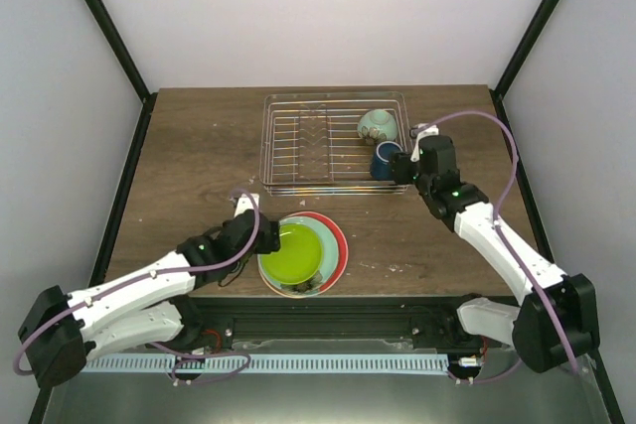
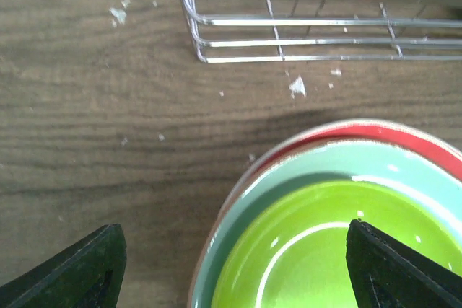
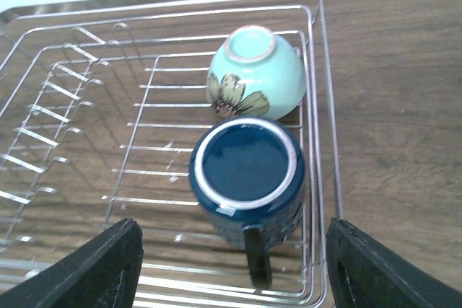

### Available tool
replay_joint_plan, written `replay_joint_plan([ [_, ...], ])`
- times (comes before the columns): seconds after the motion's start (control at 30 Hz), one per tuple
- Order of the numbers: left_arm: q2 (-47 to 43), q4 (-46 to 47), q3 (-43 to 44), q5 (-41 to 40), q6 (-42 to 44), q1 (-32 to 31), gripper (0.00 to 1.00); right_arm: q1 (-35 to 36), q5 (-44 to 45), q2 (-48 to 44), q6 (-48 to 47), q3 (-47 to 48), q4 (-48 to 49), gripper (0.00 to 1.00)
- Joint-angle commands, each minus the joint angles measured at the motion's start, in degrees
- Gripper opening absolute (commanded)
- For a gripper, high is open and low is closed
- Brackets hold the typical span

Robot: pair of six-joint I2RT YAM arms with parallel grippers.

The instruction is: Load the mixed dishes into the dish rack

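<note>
The silver wire dish rack (image 1: 298, 98) stands at the back middle of the table. In its right end a pale mint bowl (image 3: 256, 73) with a flower print sits upside down. In front of the bowl a dark-blue mug (image 3: 245, 167) also rests upside down, handle toward the camera. My right gripper (image 3: 234, 265) hovers open over the mug, its fingers well clear on both sides. Near the front edge a lime-green plate (image 2: 339, 250) lies on a pale teal plate (image 2: 339, 160), which lies on a red plate (image 2: 375, 133). My left gripper (image 2: 234, 268) is open astride the stack's left rim.
The rack's left half (image 1: 298, 146) holds only its upright dividers. White crumbs (image 2: 296, 88) dot the wood between the rack (image 2: 303, 40) and the plates. Black frame posts (image 1: 109, 37) rise at the table's back corners.
</note>
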Motion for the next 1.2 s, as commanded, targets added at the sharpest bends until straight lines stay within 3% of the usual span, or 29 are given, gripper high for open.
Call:
replay_joint_plan([
  [0.0,-2.3,-0.3,-2.0,7.1,-2.3,0.3,0.85,1.4,-4.0,-2.3,2.8,0.2,-6.7,0.7],
  [0.23,-2.0,3.6,-4.5,17.5,-2.3,0.4,0.85,2.2,-4.2,-1.7,3.8,1.2,-10.9,0.71],
  [0.47,0.3,6.1,-6.2,21.5,-2.3,0.4,0.85,2.4,-4.9,-1.8,4.4,1.3,-12.3,0.71],
  [0.83,-0.3,4.9,-7.9,19.3,-3.1,0.4,0.84,2.3,-4.8,-1.9,4.6,1.0,-12.4,0.72],
  [1.17,-6.0,-0.8,-3.9,15.7,-1.4,0.4,0.84,2.5,-4.7,-0.9,4.8,0.9,-12.4,0.72],
])
